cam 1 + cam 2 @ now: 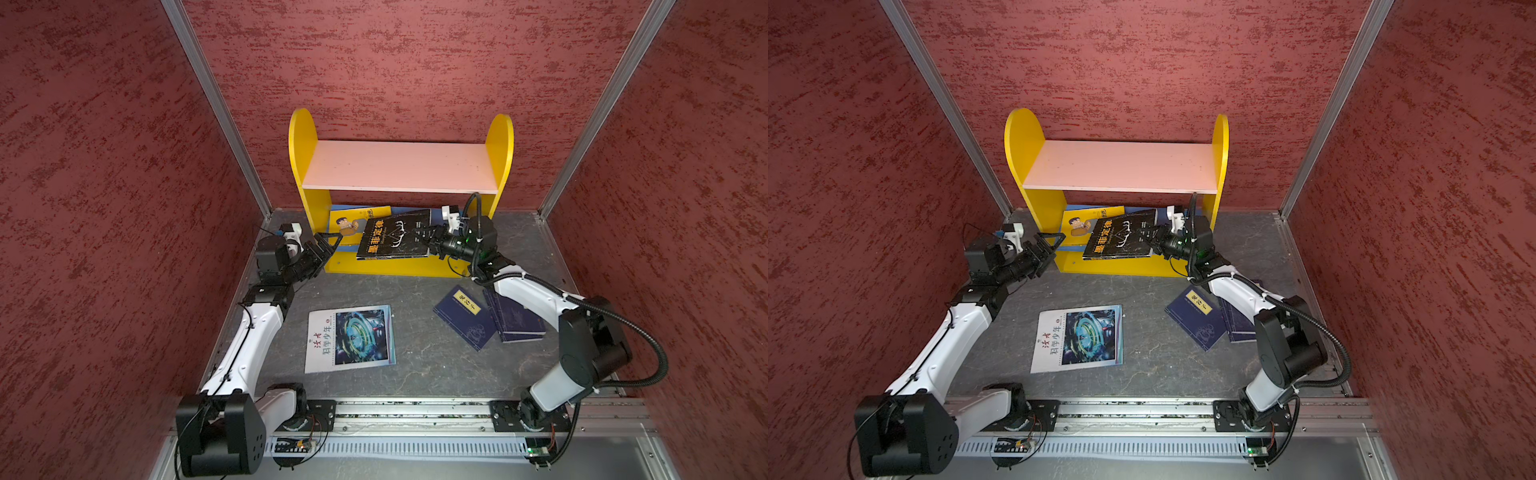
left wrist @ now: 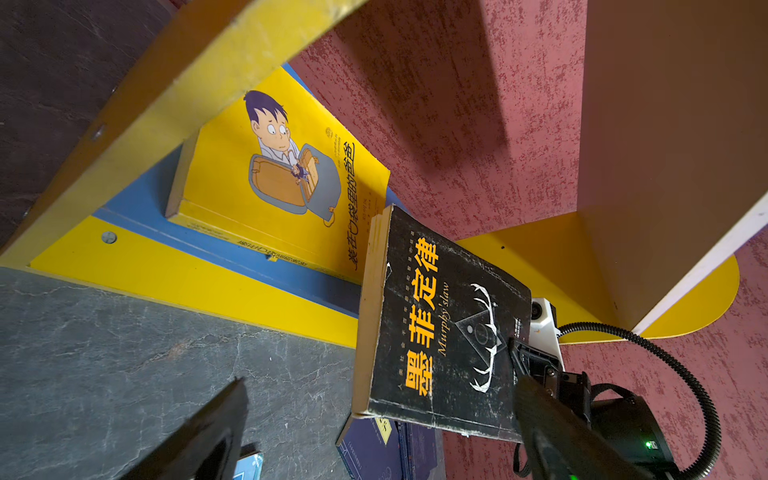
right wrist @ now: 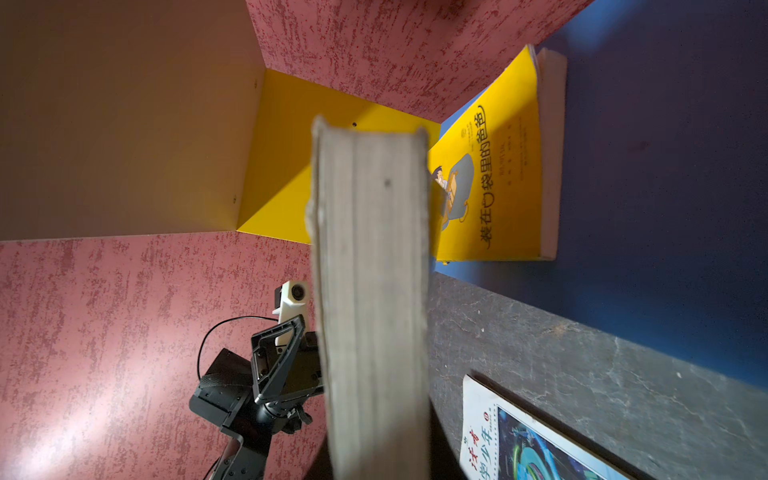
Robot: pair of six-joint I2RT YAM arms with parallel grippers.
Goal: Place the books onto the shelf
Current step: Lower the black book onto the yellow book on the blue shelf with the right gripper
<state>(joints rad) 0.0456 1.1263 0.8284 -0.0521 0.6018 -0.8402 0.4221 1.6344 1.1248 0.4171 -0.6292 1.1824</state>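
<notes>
Where its black cover is scuffed, the book (image 1: 395, 237) bears orange characters.

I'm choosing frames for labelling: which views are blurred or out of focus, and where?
Right wrist view: the page edge of the black book is close and blurred. Left wrist view: the pincer fingers are dark and soft, the yellow book sharp. Both top views: sharp throughout.

A dark grey, veined tabletop (image 1: 436, 374) is closed in on 3 sides by red textured walls (image 1: 415, 62), with 2 aluminium posts (image 1: 216, 104) at its far corners and a white slotted cable duct (image 1: 415, 448) along its front edge
</notes>
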